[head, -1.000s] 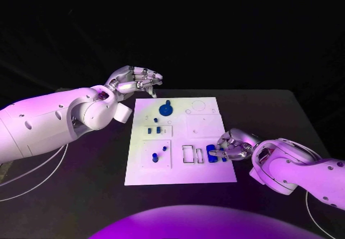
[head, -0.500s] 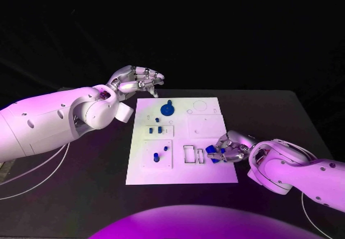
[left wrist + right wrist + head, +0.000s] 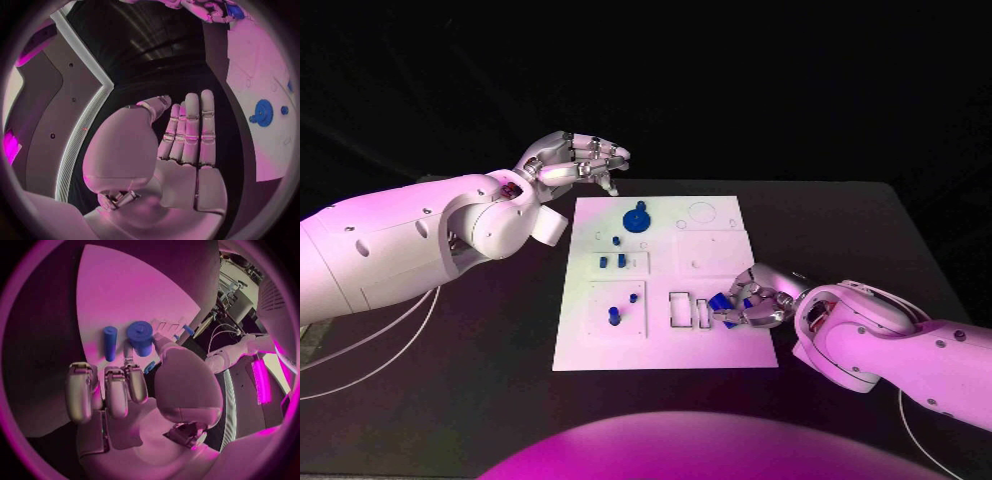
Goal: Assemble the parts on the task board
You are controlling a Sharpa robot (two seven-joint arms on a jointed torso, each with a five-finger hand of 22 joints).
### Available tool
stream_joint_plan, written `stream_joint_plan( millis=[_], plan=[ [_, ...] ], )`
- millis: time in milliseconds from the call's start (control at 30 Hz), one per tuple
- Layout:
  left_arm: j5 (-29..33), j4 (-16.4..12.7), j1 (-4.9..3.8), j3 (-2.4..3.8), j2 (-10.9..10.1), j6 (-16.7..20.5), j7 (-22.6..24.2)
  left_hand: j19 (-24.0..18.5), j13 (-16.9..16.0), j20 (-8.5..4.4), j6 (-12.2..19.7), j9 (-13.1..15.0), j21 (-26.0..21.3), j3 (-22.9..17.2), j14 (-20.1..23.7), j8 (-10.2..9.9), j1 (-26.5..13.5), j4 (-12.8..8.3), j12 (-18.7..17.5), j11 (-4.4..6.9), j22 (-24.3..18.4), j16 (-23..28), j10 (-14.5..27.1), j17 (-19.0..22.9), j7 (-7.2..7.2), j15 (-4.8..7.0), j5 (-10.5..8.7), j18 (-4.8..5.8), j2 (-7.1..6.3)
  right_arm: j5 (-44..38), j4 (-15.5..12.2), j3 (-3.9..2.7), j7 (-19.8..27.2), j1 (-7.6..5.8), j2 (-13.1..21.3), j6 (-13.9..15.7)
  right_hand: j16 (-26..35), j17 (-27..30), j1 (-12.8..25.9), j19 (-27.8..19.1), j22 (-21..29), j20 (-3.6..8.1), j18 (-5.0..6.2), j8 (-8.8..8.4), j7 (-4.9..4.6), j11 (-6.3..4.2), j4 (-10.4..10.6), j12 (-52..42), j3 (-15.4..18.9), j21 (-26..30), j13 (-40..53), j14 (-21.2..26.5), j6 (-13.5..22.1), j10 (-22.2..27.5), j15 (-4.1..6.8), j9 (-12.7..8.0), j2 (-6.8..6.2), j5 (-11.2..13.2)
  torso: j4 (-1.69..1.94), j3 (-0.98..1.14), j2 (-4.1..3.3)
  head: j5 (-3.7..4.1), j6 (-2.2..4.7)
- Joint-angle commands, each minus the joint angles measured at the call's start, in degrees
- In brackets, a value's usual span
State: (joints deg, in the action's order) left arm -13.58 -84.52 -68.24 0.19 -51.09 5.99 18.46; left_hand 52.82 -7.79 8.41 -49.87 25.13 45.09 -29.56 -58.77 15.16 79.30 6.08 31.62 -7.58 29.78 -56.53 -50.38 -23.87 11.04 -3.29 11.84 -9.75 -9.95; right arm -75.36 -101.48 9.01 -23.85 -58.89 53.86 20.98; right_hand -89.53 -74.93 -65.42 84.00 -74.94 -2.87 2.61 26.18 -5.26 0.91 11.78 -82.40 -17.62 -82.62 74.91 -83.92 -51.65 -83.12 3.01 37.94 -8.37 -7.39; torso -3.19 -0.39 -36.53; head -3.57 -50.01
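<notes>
Our right hand (image 3: 750, 300) held a blue cylinder (image 3: 140, 338) in its fingers over the task board (image 3: 661, 340), near its right edge. It looked small, rigid, probably slippery; best gripped mid-length. Our left hand (image 3: 574, 160) hovered empty, fingers loosely curled.

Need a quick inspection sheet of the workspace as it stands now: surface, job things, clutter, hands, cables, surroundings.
Surface: black table, bare around the plate.
Job's things: white task board mid-table; blue gear-like part near its far edge; small blue parts and in the recesses on its left side; blue cylinder lying on the board by the right hand.
Clutter: nothing seen.
Hands: left hand raised beyond the board's far-left corner, holding nothing, fingers apart; right hand holds a blue part over the board's near-right area.
Cables: white cable trailing under the left arm.
Surroundings: dark backdrop.
</notes>
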Motion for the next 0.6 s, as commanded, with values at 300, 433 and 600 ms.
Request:
stream_joint_plan(
  millis=[300, 433, 600],
  plan=[
    [-0.1, 0.0, -0.02, 0.02, 0.1, -0.8, 0.4, -0.1, 0.1, 0.42, 0.3, 0.1, -0.2, 0.2, 0.3, -0.2, -0.7, 0.0, -0.3, -0.02, -0.1, 0.1, 0.3, -0.1, 0.01, -0.17, 0.23, -0.7, -0.08, 4.4, -2.8, 0.32, -0.2, -1.02, 1.9, 5.0, -0.4, -15.0, -2.1, 4.2, -10.1, 0.88, -0.95, 1.14, 1.01, -0.99, -0.4, -0.1, -2.5, -0.4, 5.6, -6.1, -1.0, -0.4, 0.91, 1.5, 2.31, -1.9, 0.04, -0.03, 0.07, 0.0, 0.01],
    [-0.1, 0.0, -0.02, 0.02, 0.2, -0.9, 0.4, -0.1, 0.1, 0.43, 0.3, 0.1, -0.3, 0.2, 0.4, -0.3, -0.7, 0.1, -0.3, 0.0, -0.1, 0.1, 0.4, -0.1, -0.01, -0.17, 0.26, -0.71, -0.04, 5.8, -4.0, 0.22, 0.4, -2.13, 2.1, 6.2, -0.5, -15.1, -1.8, 4.2, -10.1, 0.95, -0.97, 1.39, 1.13, -1.08, -0.2, -0.2, -2.6, -0.5, 5.8, -6.1, -1.3, -0.5, 0.98, 1.7, 2.19, -2.0, 0.07, -0.07, 0.04, 0.06, 0.01],
    [-0.1, 0.0, -0.02, 0.02, 0.3, -0.9, 0.4, -0.1, 0.1, 0.43, 0.3, 0.1, -0.3, 0.2, 0.4, -0.3, -0.7, 0.1, -0.3, 0.0, -0.1, 0.1, 0.4, -0.1, -0.02, -0.17, 0.26, -0.71, -0.03, 6.7, -4.8, 0.15, 0.8, -2.82, 2.0, 6.5, -0.5, -15.1, -1.3, 4.2, -10.2, 1.04, -0.99, 1.6, 1.24, -1.18, 0.0, -0.2, -2.6, -0.5, 5.8, -6.1, -1.6, -0.6, 1.08, 2.0, 1.92, -2.2, 0.09, -0.07, -0.06, 0.02, 0.01]
  ],
)
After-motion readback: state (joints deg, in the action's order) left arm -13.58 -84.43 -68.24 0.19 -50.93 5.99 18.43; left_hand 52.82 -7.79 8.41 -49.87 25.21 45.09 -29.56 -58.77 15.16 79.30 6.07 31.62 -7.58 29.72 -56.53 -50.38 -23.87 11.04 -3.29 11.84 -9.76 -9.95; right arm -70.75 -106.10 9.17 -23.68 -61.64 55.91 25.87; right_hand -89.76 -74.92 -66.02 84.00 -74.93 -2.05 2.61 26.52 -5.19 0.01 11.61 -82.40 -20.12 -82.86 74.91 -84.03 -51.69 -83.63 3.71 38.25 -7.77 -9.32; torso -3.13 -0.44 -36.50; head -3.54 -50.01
